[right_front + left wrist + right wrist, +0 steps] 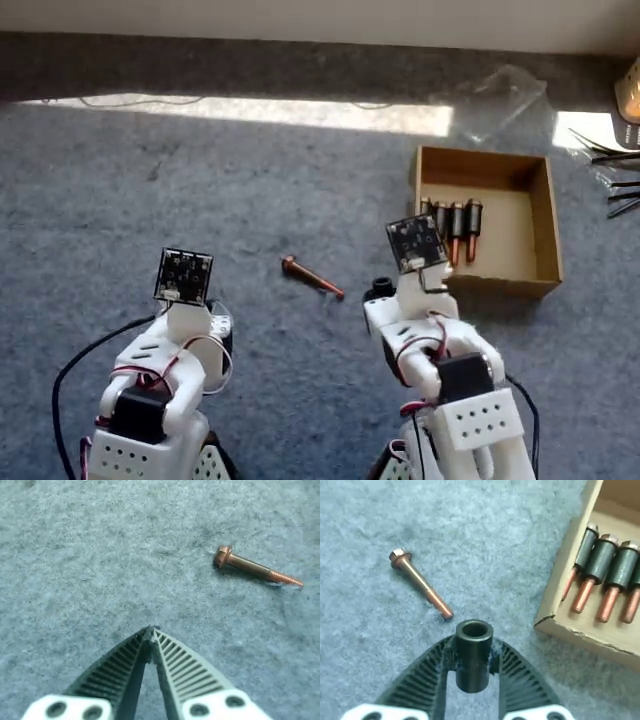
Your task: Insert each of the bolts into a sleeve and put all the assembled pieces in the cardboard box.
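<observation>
One bolt [312, 277] on grey carpet [150, 190], sunlit strip [250, 110].

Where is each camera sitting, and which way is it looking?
High view: fixed above, looking down on the grey carpet; the left arm and right arm show at its near edge.
Left wrist view: on the left arm's wrist, looking along the shut left gripper at the bolt.
Right wrist view: on the right arm's wrist, looking past the right gripper, shut on a sleeve, at the cardboard box holding assembled pieces.
Shared: all three show the bolt; the high and right wrist views share the box.
</observation>
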Controlling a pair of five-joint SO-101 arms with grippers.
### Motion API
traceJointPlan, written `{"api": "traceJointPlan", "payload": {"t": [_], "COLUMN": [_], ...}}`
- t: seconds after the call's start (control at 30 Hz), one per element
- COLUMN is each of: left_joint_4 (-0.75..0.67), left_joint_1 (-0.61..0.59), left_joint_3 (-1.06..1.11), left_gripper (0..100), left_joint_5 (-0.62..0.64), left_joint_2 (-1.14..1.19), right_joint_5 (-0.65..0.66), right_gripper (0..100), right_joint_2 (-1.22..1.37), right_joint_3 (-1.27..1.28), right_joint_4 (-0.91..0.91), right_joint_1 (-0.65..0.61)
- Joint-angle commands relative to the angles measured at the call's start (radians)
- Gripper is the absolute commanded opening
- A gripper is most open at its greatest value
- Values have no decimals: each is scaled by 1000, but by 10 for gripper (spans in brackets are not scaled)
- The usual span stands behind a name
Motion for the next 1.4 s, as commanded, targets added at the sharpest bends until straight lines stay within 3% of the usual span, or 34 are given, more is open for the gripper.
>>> {"api": "traceJointPlan", "payload": {"t": [0.0,0.2,0.47,0.77,0.93,1.07,1.37], "left_joint_4": [2,3,52,52,-20,-60,-54], "left_joint_1": [18,18,15,18,21,91,254], "left_joint_3": [-54,-58,-182,-456,-576,-653,-932], "left_gripper": [14,14,14,14,17,17,18], "left_joint_5": [6,6,8,8,49,64,270], "left_joint_2": [-4,-4,39,545,817,1000,1374], "right_joint_5": [-11,-17,-18,-52,-54,-54,-54], "right_gripper": [3,3,3,3,3,3,3], "right_joint_2": [-176,-286,-294,-294,-294,-318,-522], "right_joint_3": [12,48,84,87,88,117,174], "right_joint_4": [22,25,18,16,16,16,67], "right_joint_1": [22,102,107,156,182,183,183]}}
